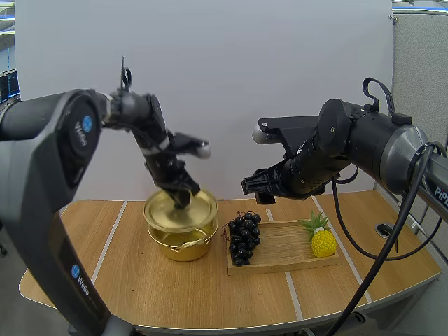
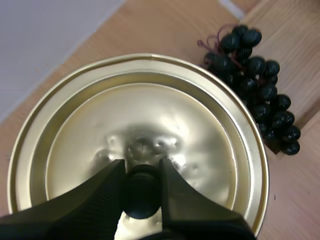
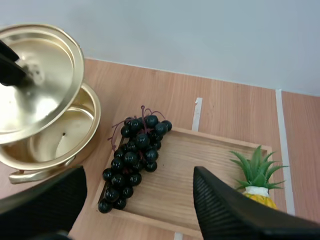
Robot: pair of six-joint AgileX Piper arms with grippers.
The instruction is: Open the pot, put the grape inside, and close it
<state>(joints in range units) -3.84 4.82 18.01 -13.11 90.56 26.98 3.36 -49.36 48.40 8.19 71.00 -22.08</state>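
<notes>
Gold-coloured pot (image 1: pixel 180 246) sits open, its lid (image 1: pixel 180 210) tilted just above it, knob pinched by the left gripper (image 2: pixel 142 192). Beside the pot, on the wooden tray (image 1: pixel 290 257), the grapes (image 1: pixel 243 238) lie lengthwise alongside it, below the right gripper (image 1: pixel 253 185), spread wide and clearly the nearer one

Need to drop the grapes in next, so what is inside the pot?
In the pot, the visible floor is bare gold metal. The tilted lid, held by the left tool, hangs over it and hides the rest.
</notes>
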